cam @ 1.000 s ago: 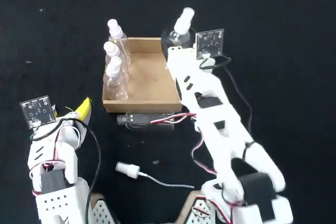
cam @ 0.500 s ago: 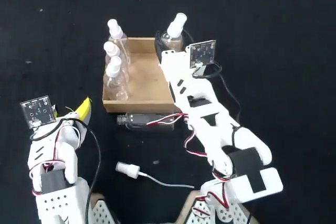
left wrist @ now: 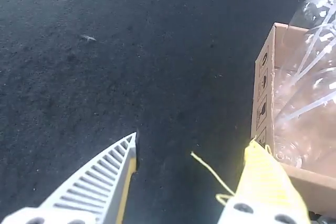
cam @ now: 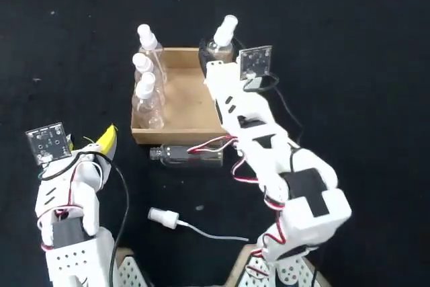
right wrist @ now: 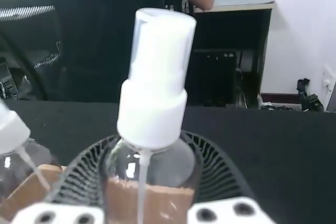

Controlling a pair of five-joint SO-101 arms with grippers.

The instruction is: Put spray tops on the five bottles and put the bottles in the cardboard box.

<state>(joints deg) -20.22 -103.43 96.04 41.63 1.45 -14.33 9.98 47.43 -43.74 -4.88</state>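
Up at top centre of the high view: right gripper (cam: 213, 58) clamped round a bottle (cam: 222, 45), black jaws hugging the clear body just under its white spray top (cam: 227, 28). Holding it upright, tight against the upper right corner of the cardboard box (cam: 181, 132). Hard to say whether the base sits inside the wall or over the rim. Seen from the right wrist too: curved jaws wrapped round the bottle, cap on straight, dip tube running down inside. Over on the left side of the box, three capped bottles (cam: 143, 70) lined up in a row along the wall, all standing, all touching or nearly so. Just below the box's front wall, at mid-frame, an uncapped bottle (cam: 187, 155) lying on its side on the black table (cam: 363, 45), neck pointing left, close to the cardboard but outside it. Further down, lower centre, a loose spray top (cam: 163, 217) flat on the cloth, thin tube trailing off to the right. Down in the lower left, left gripper (cam: 104, 142) parked well apart from all of it, white and yellow fingers spread wide with nothing between them, tips aimed forward at bare cloth left of the box.
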